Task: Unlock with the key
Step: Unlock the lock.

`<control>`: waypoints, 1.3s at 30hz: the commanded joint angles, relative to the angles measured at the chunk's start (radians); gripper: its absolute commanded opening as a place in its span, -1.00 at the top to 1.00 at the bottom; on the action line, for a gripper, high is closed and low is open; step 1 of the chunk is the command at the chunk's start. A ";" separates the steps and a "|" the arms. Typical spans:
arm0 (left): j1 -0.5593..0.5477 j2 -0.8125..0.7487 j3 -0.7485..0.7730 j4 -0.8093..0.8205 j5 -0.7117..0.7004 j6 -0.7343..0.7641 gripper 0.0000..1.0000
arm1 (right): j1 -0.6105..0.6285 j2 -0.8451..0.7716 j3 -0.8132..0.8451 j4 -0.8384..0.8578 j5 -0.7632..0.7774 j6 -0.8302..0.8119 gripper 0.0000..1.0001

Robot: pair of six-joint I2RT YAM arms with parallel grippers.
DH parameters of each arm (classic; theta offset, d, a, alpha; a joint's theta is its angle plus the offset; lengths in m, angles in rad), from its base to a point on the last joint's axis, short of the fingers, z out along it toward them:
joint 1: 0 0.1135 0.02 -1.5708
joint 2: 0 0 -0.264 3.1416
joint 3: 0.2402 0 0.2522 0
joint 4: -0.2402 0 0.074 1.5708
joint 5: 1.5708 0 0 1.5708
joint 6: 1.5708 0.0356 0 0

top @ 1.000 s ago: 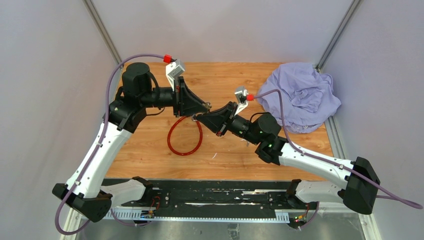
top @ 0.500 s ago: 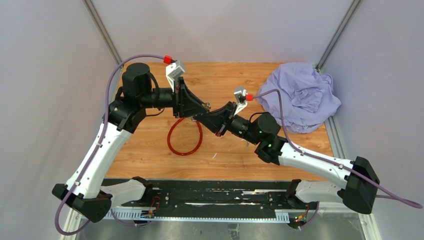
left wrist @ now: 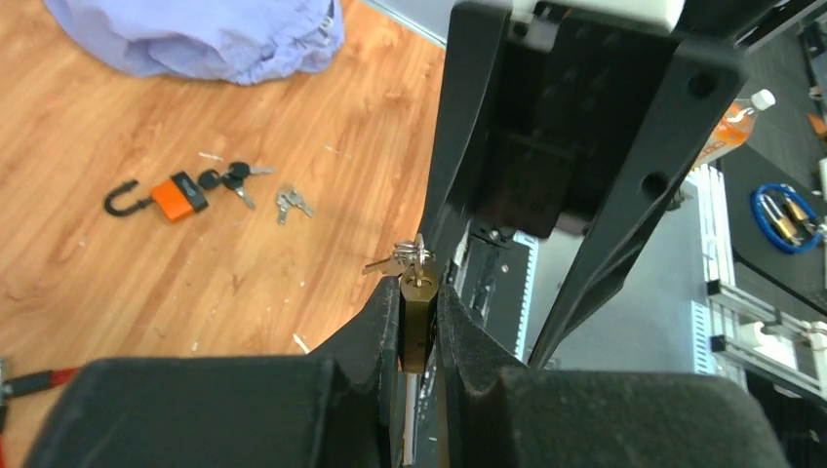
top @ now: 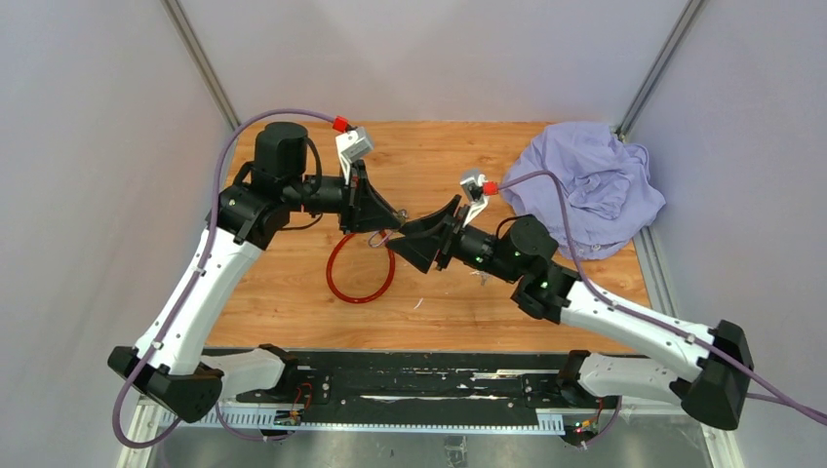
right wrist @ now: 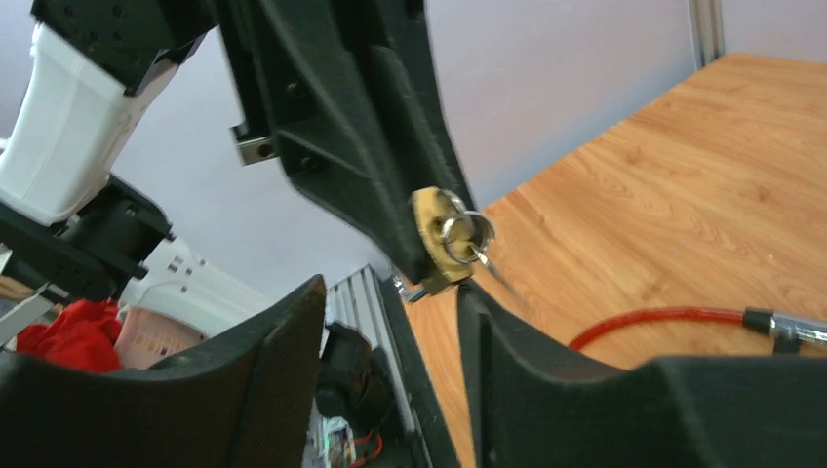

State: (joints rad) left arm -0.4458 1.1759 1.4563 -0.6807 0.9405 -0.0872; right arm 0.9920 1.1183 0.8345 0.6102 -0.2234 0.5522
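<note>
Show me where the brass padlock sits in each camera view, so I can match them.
Top external: brass padlock at picture centre, by the left gripper tip, mostly hidden.
Left wrist: lower centre, clamped in that gripper, keys on top.
Right wrist: centre, above the open right gripper.
Shared landmark: red cable loop.

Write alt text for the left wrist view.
The left pincer clamps a brass padlock with a bunch of keys at its far end. The open right pincer looms close ahead. Beyond, on the wooden table, lie an orange padlock, loose keys and a crumpled purple cloth.
</note>
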 commanded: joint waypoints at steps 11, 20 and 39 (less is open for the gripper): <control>-0.054 0.015 -0.073 -0.160 0.143 0.064 0.99 | -0.234 -0.100 0.223 -0.543 -0.428 -0.004 -0.09; -0.055 -0.004 -0.084 -0.155 0.185 0.077 0.99 | -0.261 -0.023 0.314 -0.693 -0.619 -0.069 0.10; -0.055 -0.008 -0.134 -0.155 0.236 0.083 0.99 | -0.260 0.057 0.357 -0.682 -0.728 -0.091 0.29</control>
State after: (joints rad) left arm -0.4953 1.1938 1.3361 -0.8463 1.1431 -0.0093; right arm 0.7448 1.1572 1.1553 -0.0799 -0.8967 0.4706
